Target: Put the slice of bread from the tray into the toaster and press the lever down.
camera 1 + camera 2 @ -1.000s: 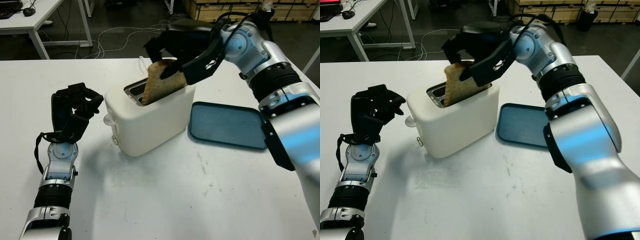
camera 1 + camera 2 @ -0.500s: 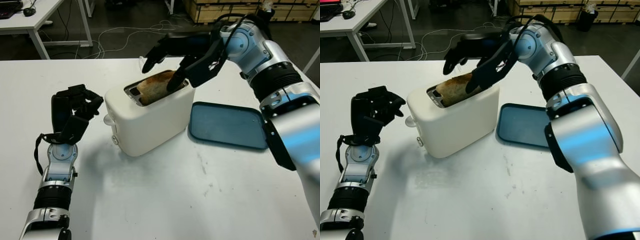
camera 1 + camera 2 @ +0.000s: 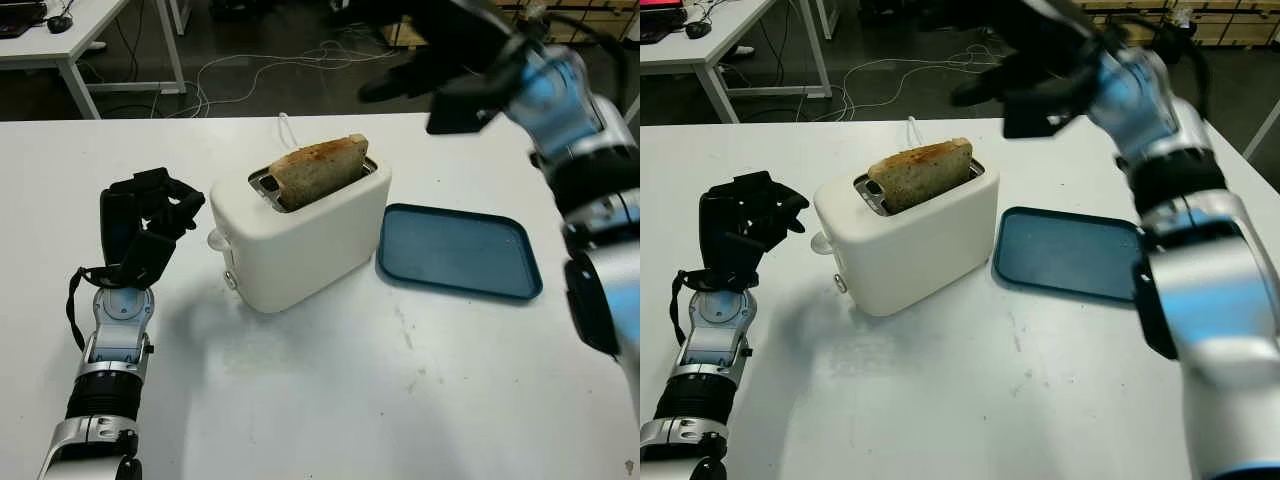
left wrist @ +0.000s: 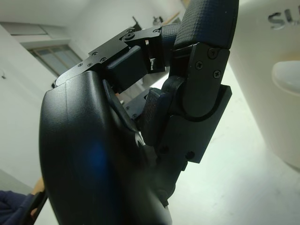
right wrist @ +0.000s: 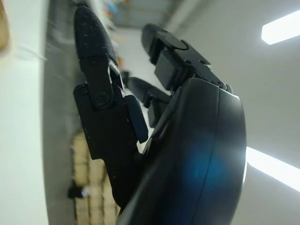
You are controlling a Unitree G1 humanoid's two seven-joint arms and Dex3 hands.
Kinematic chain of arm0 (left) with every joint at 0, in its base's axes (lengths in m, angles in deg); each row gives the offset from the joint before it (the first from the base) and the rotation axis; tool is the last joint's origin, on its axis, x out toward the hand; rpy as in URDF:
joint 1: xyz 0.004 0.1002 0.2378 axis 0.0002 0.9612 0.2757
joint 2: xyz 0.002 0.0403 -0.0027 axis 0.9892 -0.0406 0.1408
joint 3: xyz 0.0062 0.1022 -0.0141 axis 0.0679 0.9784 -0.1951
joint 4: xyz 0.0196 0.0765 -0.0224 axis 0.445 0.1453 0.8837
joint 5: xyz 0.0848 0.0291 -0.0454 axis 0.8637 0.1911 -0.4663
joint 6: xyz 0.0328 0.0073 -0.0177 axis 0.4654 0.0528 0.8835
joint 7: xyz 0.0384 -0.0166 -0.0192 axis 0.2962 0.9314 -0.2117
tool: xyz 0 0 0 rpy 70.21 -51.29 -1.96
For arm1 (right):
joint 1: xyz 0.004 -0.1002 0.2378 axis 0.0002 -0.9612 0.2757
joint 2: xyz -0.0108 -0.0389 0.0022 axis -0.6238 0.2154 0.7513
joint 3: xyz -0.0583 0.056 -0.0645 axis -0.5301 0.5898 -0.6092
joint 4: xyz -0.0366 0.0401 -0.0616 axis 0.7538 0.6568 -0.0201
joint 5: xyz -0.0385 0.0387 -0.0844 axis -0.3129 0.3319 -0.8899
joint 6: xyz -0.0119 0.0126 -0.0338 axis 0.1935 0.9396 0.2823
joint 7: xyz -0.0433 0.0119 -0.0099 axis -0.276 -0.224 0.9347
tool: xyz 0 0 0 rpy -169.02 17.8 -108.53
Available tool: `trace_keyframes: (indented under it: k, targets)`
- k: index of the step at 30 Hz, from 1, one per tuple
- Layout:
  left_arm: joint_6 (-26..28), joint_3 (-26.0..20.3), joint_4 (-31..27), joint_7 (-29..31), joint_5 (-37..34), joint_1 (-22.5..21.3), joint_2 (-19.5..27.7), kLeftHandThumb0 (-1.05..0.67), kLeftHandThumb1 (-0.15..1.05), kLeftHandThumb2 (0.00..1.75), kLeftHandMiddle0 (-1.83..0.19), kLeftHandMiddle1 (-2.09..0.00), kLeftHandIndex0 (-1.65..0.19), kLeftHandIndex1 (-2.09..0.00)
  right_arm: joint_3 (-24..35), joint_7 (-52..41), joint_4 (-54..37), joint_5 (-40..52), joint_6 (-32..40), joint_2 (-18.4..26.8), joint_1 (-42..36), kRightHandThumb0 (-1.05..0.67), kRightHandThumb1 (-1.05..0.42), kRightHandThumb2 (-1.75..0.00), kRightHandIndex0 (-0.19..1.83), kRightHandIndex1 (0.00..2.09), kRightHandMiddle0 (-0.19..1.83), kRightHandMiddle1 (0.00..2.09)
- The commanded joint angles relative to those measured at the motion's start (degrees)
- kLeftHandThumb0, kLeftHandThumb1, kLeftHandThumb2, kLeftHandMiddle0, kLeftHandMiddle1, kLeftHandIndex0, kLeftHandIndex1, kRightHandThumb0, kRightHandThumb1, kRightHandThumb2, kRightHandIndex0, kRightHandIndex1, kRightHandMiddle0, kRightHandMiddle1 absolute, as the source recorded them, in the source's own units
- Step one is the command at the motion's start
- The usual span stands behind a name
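left hand [image 3: 143,220] raised upright at table's left side, fingers curled, holding nothing, right hand [image 3: 1025,75] open, lifted high at far side, arm extended

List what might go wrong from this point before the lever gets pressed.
1. The browned slice of bread sits in the slot of the white plastic toaster but sticks up above it; pressing the lever may jam it if it sits crooked.
2. The left hand, curled beside the toaster's lever end, could push the light toaster across the white table.
3. The right hand, open above and behind the toaster, might clip the bread.
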Motion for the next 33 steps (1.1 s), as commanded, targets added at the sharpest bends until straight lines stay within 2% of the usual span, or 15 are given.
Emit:
trace_keyframes:
  k: [1, 4, 9, 16, 22, 27, 33]
  targets:
    - [0.6, -0.5, 0.0, 0.0, 0.3, -0.7, 1.5, -1.05, 0.92, 0.22, -1.24, -1.17, -1.17, -0.97, 0.6, 6.0, -2.0, -1.3, -1.5, 1.5, -8.1, -0.51, -0.92, -0.16, 0.72, 0.79, 0.9, 0.15]
    - [1.6, -0.6, 0.0, 0.3, 0.3, -1.0, 2.5, -1.05, 0.92, 0.22, -1.24, -1.2, -1.16, -1.0, 3.0, 10.4, -7.6, 0.5, -1.2, 2.2, -19.2, -0.45, -0.92, -0.15, 0.75, 0.76, 0.9, 0.12]
    - [1.7, -0.2, 0.5, 1.0, 0.4, -1.6, 3.8, -1.05, 0.92, 0.21, -1.22, -1.2, -1.15, -1.01, 7.5, 17.5, -16.6, 1.6, 1.1, 0.0, -35.2, -0.37, -0.92, -0.18, 0.81, 0.75, 0.94, 0.09]
    - [0.4, 0.1, 1.6, 2.5, 0.9, -2.6, 5.2, -1.05, 0.92, 0.2, -1.22, -1.19, -1.16, -0.99, 11.2, 26.1, -21.7, 1.4, 5.2, -6.0, -45.2, -0.35, -0.92, -0.17, 0.88, 0.83, 1.03, 0.09]
    - [-1.9, 1.0, 3.2, 2.2, 3.2, -3.2, 7.5, -1.05, 0.92, 0.25, -1.23, -1.23, -1.11, -1.06, 14.3, 15.6, -28.4, 16.7, 10.0, -12.9, -48.4, -0.38, -0.92, -0.21, 0.88, 0.87, 1.06, 0.07]
    - [-3.2, 1.9, 4.1, 3.2, 4.3, -3.1, 9.4, -1.05, 0.92, 0.24, -1.25, -1.25, -1.11, -1.07, 18.2, 2.4, -37.1, 34.6, 18.4, -16.3, -49.0, -0.4, -0.92, -0.24, 0.96, 0.83, 1.12, 0.07]
    - [-6.8, 3.3, 5.3, 4.2, 6.3, -3.1, 12.3, -1.05, 0.92, 0.32, -1.28, -1.22, -1.14, -1.05, 20.7, -2.4, -40.7, 37.7, 23.5, -17.1, -48.8, -0.42, -0.92, -0.24, 0.96, 0.98, 1.19, 0.09]
